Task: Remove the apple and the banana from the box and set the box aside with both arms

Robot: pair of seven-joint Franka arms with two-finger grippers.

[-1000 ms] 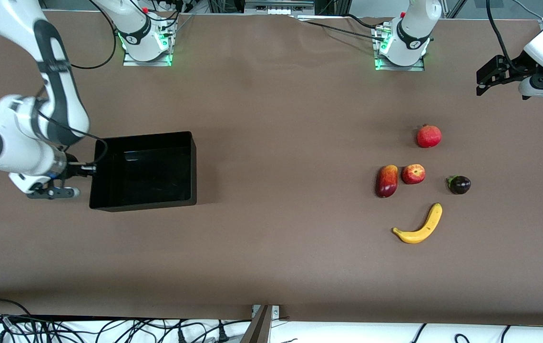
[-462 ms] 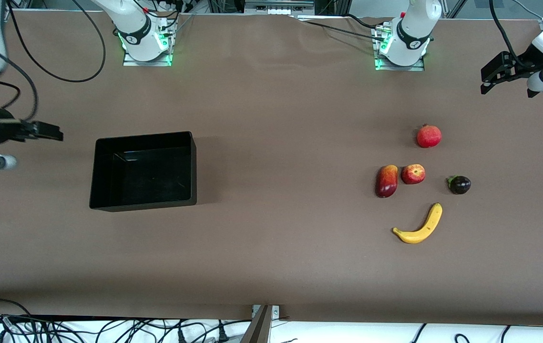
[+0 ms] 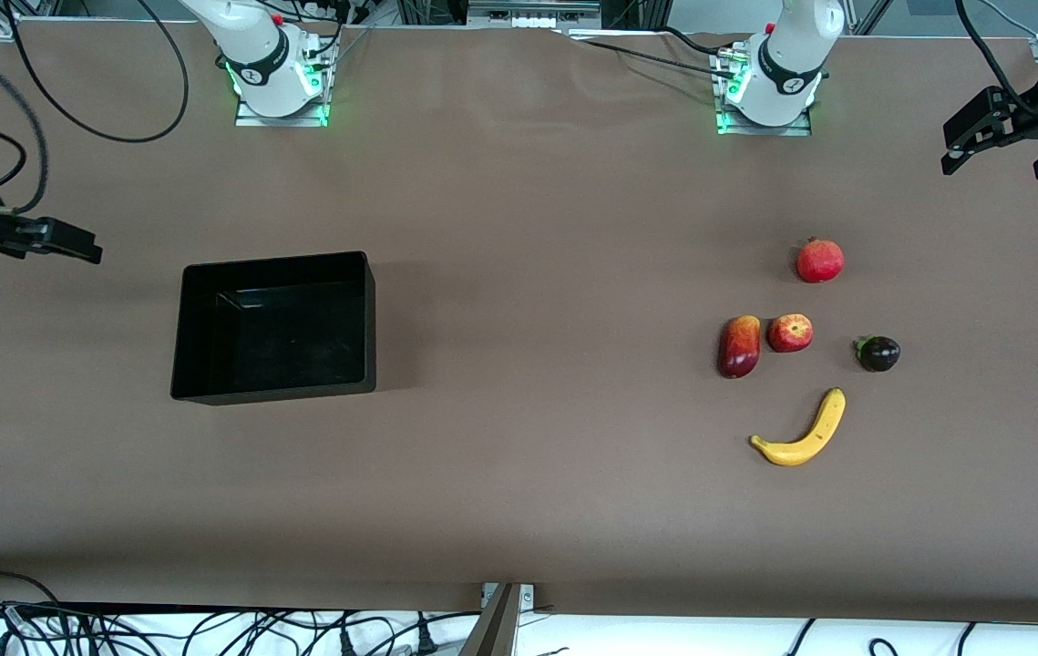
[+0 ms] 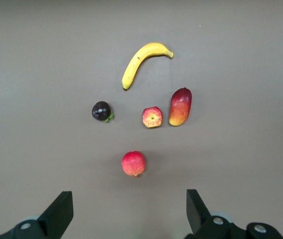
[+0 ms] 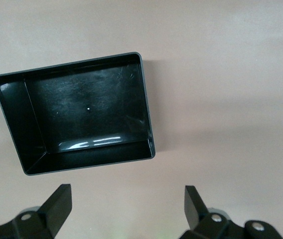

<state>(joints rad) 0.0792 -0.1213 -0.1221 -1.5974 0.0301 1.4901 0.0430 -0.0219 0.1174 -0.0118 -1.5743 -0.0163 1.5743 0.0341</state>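
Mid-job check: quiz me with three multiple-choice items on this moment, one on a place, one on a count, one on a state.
1. The apple lies beside:
A. the oblong dark-red fruit
B. the box
C. a robot base

2. How many fruits are on the table?
A. three
B. five
C. seven

3. The box is:
A. holding the banana
B. tipped over
C. upright and empty

Answers:
1. A, the two sit side by side.
2. B, the left wrist view shows five.
3. C, the right wrist view shows its bare floor.

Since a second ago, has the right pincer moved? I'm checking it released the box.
Yes. The right pincer, open, has drawn away from the glossy black rectangular plastic box, straight up.
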